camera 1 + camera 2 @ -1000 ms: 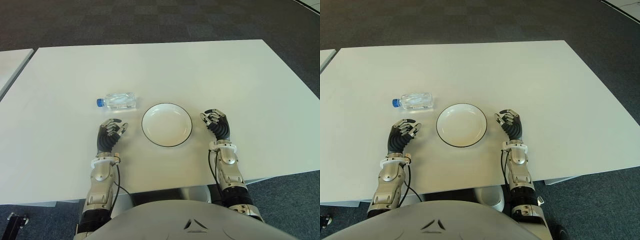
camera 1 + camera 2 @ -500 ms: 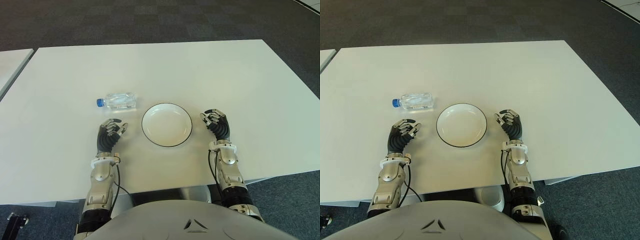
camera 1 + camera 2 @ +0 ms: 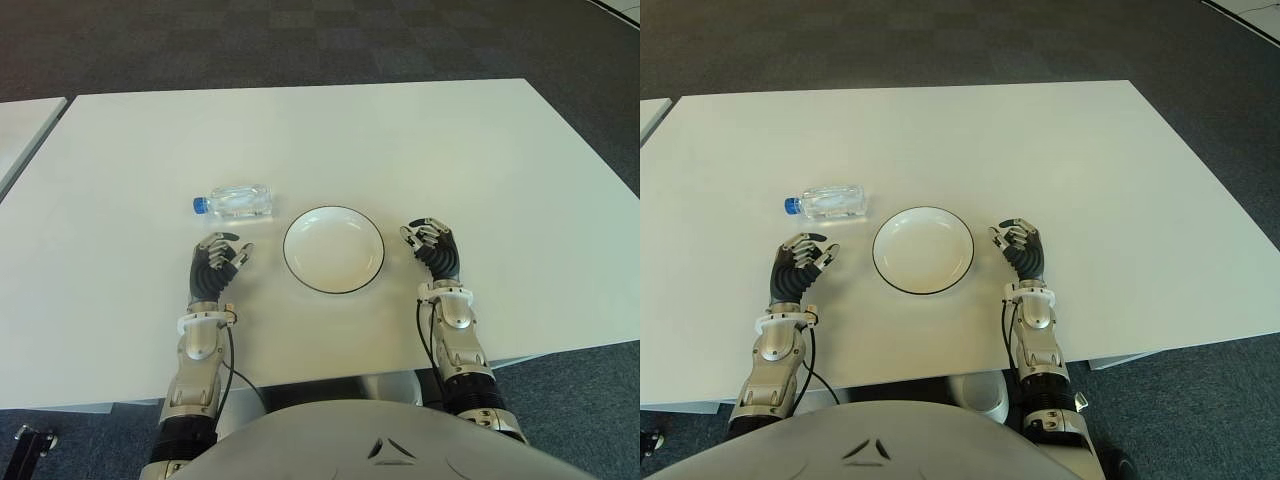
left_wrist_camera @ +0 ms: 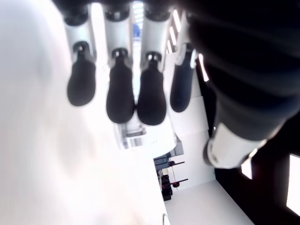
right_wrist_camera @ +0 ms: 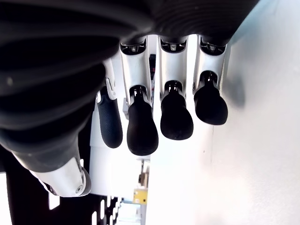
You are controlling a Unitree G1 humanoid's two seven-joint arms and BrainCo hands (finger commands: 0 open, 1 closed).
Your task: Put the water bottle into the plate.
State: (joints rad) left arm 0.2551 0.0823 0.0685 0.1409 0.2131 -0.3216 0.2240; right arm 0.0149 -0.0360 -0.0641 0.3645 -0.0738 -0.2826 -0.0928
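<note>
Left hand (image 3: 216,262) has shifted a little toward the robot's left and forward since a second ago, closer in line with the water bottle (image 3: 234,201); right hand (image 3: 432,246), bottle and plate (image 3: 333,249) sit where they were.

White table (image 3: 450,150): fills most of both eye views, dark carpet (image 3: 300,40) beyond its far edge. A second white surface (image 3: 25,120) shows at the far left, apart from the table.

Plate: white, thin dark rim, round, shallow, near the table's front edge between the two hands. Nothing in it.

Water bottle: clear, blue cap, lying on its side on the table, cap pointing to the robot's left. It's behind and to the left of the plate, near the rim but apart from it. Not in the plate, not in either hand.

Left hand: left of the plate, just in front of the bottle, with a gap of bare table between fingertips and bottle. Left wrist view shows the fingers (image 4: 119,93) hanging side by side, loosely bent, thumb off to one side, nothing between them. Released, holding nothing.

Right hand: just beside the plate's right edge, not touching the rim. Right wrist view shows the fingers (image 5: 176,115) in the same relaxed curl, thumb apart, nothing grasped.

Can't tell from any view whether either hand touches the tabletop.
</note>
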